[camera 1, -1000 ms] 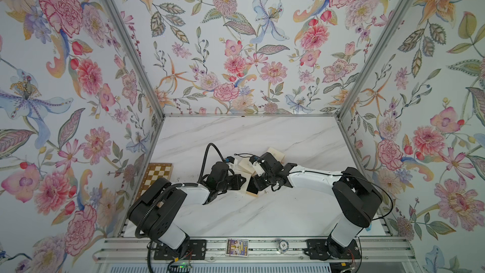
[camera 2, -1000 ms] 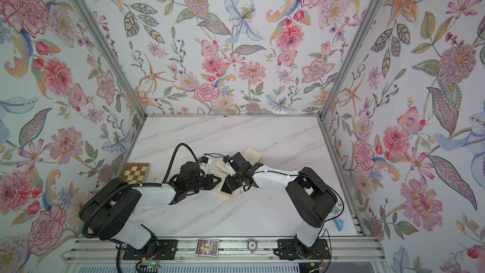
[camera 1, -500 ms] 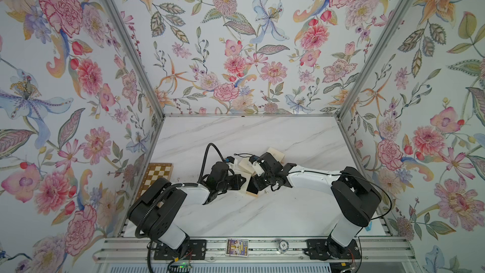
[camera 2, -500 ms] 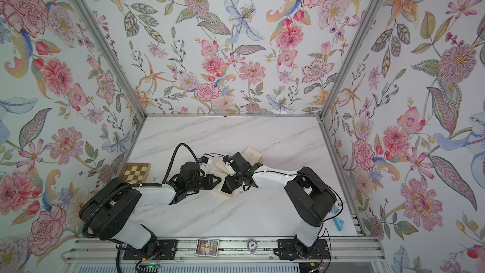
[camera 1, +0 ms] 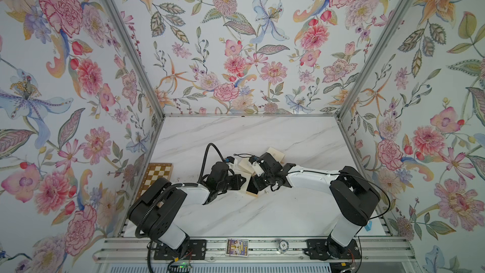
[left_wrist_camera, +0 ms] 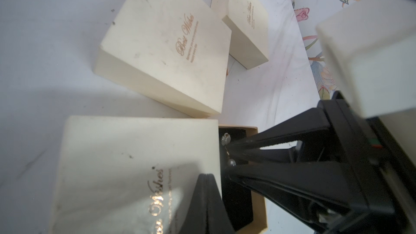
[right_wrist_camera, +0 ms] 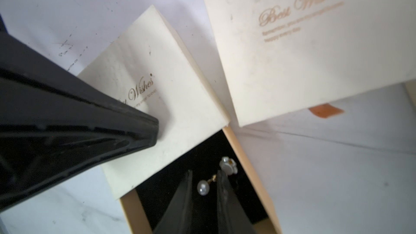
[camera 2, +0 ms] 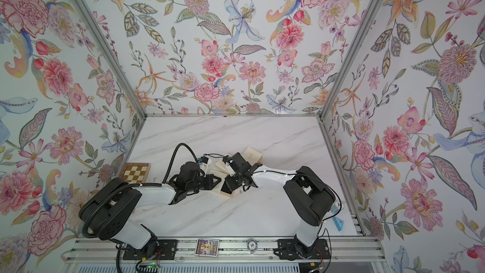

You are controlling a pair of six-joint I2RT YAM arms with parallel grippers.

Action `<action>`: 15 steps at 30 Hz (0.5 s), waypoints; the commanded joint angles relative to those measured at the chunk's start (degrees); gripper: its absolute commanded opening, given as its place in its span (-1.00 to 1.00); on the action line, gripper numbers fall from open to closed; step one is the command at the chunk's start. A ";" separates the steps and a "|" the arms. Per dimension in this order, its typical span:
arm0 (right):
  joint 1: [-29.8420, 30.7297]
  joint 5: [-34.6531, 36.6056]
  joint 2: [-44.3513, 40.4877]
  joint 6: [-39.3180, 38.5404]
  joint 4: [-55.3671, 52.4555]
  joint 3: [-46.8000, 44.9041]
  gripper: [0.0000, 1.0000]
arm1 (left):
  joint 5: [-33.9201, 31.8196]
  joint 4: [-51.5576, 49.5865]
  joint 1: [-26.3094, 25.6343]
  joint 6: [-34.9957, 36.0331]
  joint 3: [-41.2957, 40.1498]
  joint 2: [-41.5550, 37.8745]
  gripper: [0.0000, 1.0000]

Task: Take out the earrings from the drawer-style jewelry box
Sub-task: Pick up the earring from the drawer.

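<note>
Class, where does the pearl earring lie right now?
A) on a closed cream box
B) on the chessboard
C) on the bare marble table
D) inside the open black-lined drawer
D: the right wrist view shows the pearl earring on the black lining of the open drawer, between the fingers of the right pincer.

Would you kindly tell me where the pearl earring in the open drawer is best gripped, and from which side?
Probably the round pearl, from above through the drawer's open top: it lies on black lining, and its gold link looks flimsy.
</note>
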 commanded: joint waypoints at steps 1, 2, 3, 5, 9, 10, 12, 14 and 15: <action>0.33 0.54 0.87 0.36 0.00 1.08 -0.58 | -2.07 -10.95 0.39 -0.54 -3.24 3.02 -1.00; 0.31 0.57 0.87 0.45 0.02 1.04 -0.59 | -2.13 -10.97 0.36 -0.52 -3.24 3.06 -1.00; 0.32 0.63 0.78 0.47 0.00 0.99 -0.60 | -2.10 -10.90 0.39 -0.55 -3.24 3.15 -1.00; 0.35 0.49 0.70 0.52 0.00 0.86 -0.64 | -2.04 -10.91 0.36 -0.60 -3.24 3.23 -1.00; 0.36 0.50 0.43 0.54 0.00 0.64 -0.68 | -1.97 -10.65 0.41 -0.63 -3.24 3.53 -1.00; 0.40 0.49 0.37 0.56 0.00 0.56 -0.68 | -1.92 -10.55 0.41 -0.73 -3.28 3.63 -1.00; 0.29 0.49 0.26 0.58 0.01 0.51 -0.70 | -1.87 -10.52 0.33 -0.71 -3.33 3.70 -1.00; 0.39 0.49 0.30 0.65 0.00 0.49 -0.71 | -1.91 -10.26 0.43 -0.78 -3.42 3.67 -1.00; 0.32 0.50 0.26 0.65 0.01 0.48 -0.71 | -1.89 -10.31 0.40 -0.82 -3.50 3.63 -1.00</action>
